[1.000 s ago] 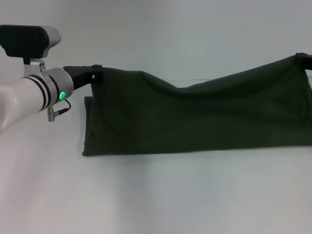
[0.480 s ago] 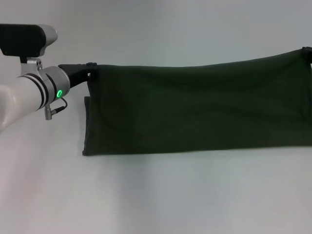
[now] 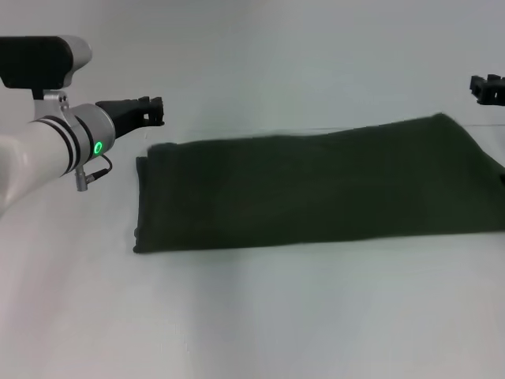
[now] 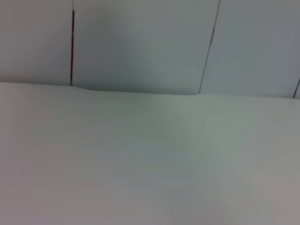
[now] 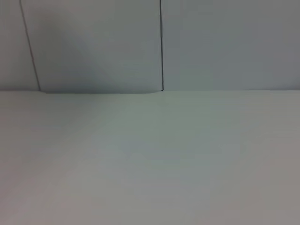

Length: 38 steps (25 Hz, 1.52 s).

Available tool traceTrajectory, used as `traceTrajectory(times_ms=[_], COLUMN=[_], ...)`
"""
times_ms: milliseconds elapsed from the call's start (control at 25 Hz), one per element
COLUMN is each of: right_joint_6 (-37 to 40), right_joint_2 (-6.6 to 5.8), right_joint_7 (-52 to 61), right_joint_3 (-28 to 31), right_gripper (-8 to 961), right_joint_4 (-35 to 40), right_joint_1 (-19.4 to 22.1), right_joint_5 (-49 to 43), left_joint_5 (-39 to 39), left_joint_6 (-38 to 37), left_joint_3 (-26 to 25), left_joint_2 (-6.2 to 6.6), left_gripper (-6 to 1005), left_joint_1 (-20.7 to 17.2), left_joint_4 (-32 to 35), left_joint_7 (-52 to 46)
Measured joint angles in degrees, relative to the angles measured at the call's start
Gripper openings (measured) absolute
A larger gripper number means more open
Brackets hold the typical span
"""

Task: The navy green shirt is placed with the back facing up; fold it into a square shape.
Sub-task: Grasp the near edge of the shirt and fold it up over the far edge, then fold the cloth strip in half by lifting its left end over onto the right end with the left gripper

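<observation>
The navy green shirt (image 3: 316,185) lies flat on the white table in the head view, folded into a long band that runs from the left to past the right edge. My left gripper (image 3: 154,110) is open and empty, just above and behind the shirt's left far corner. My right gripper (image 3: 488,87) is open and empty at the far right edge, above the shirt's right far corner. Both wrist views show only bare table and wall; the shirt is out of view there.
The white table (image 3: 252,316) stretches wide in front of the shirt. Behind the table is a pale panelled wall (image 4: 140,42), also in the right wrist view (image 5: 159,42).
Both grippers have let go of the shirt's far edge. The lifted cloth has dropped flat onto the table. The grippers now hover just above it.
</observation>
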<state>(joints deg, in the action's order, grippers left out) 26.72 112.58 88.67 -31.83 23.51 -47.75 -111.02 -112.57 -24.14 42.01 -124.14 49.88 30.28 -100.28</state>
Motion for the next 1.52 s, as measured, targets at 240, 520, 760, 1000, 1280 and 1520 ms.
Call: traceTrajectory(times_ms=[240,520,760,1000,1280,1520], right_joint_6=[-0.53,8.94,26.06,38.45,45.16,46.22], right_joint_2=[-0.25,-2.14,-3.16,-3.35,-4.22,-4.29], right_joint_7=[-0.02,4.81,11.85,18.45,21.46,21.55], right_joint_3=[0.00,0.04,0.00,0.01,0.04,0.03], right_gripper=[396,606,741,784,782,780], right_joint_4=[0.19,0.42,5.68,10.36,10.60,10.64], right_joint_1=[0.10,2.53,7.27,11.40,13.63,13.83], right_joint_5=[-0.01,-0.23,-0.06,-0.34,-0.49,-0.66], left_joint_5=[5.20,10.56,10.97,9.90,2.23,-0.94], left_joint_6=[-0.25,-12.44,-29.31,-37.77,-43.61,-45.53], left_joint_3=[-0.31,-0.60,-0.58,-0.63,-0.85,-1.88], left_joint_2=[0.14,0.65,0.41,0.46,0.33,0.56], left_gripper=[245,438,615,647,647,646], left_joint_1=[-1.65,-5.64,-10.50,-13.39,-15.16,-15.57], left_joint_4=[0.22,1.81,5.72,6.50,9.51,10.49], left_joint_7=[-0.06,-0.63,-3.02,-6.25,-14.94,-23.07])
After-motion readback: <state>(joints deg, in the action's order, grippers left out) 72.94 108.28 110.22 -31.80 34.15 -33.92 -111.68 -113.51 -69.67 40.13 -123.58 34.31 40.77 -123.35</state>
